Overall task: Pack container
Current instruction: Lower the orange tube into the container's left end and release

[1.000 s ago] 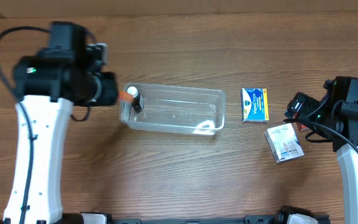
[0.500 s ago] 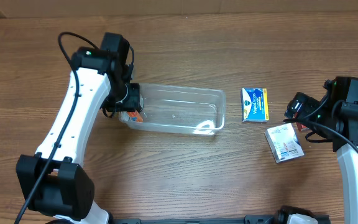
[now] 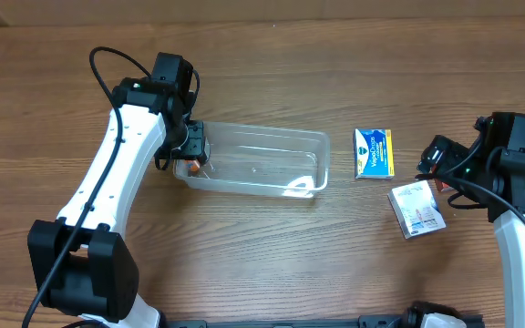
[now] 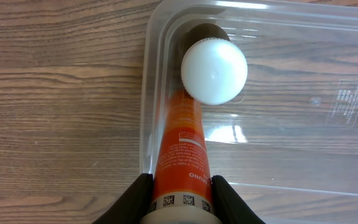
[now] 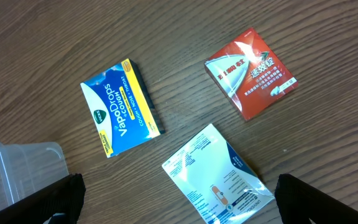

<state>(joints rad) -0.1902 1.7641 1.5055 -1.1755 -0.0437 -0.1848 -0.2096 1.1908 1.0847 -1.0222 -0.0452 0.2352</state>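
The clear plastic container [image 3: 272,138] lies on the wooden table, also seen in the left wrist view [image 4: 303,74]. My left gripper [image 3: 192,157] is shut on an orange bottle with a white cap [image 4: 184,143], holding it inside the container's left end, cap [image 4: 214,70] pointing up. My right gripper [image 3: 437,162] is open and empty, above a white and blue box [image 5: 219,174]. A blue and yellow VapoDrops box [image 5: 120,107] and a red box [image 5: 249,72] lie beside it.
The VapoDrops box [image 3: 373,152] lies just right of the container. The white box [image 3: 416,209] lies further right, near my right arm. A corner of the container shows in the right wrist view [image 5: 17,168].
My left arm brought the orange bottle down into the container's left end. The right arm has not moved.
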